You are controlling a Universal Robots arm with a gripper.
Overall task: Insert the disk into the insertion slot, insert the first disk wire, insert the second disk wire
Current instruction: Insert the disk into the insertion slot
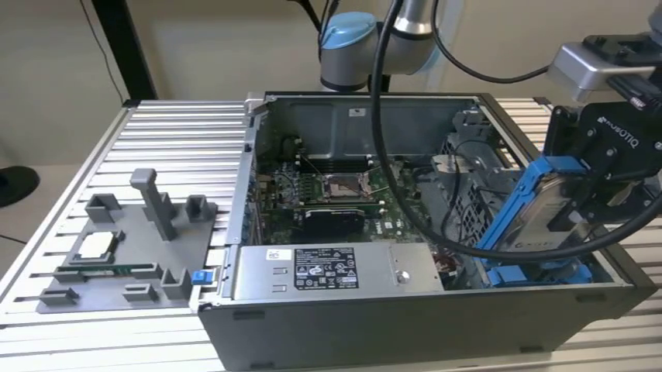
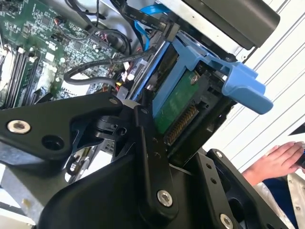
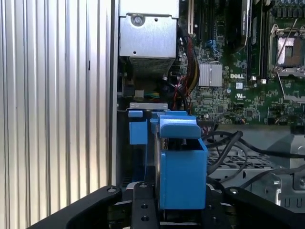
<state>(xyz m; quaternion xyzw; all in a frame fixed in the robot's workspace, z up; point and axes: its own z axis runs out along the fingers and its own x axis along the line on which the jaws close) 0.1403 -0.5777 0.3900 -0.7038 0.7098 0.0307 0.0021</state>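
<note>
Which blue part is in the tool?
The disk's carrier frame, clamped upright in the tool. The slot rails sit low in the case; the small tab is at its opposite end.

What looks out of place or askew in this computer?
The disk is held upright in the gripper over the slot, not seated. In the second wrist view, a person's hand is close to the arm.

The disk: silver-grey metal body, green circuit board underside, in a bright blue smooth plastic carrier; gripper: matt black plates with bright steel screws; cables: black, slightly glossy sheathing. The table: ribbed aluminium, satin sheen; computer case: dark grey matt sheet metal; power-supply box: bare grey metal, white paper label; tray: matt grey plastic.
</note>
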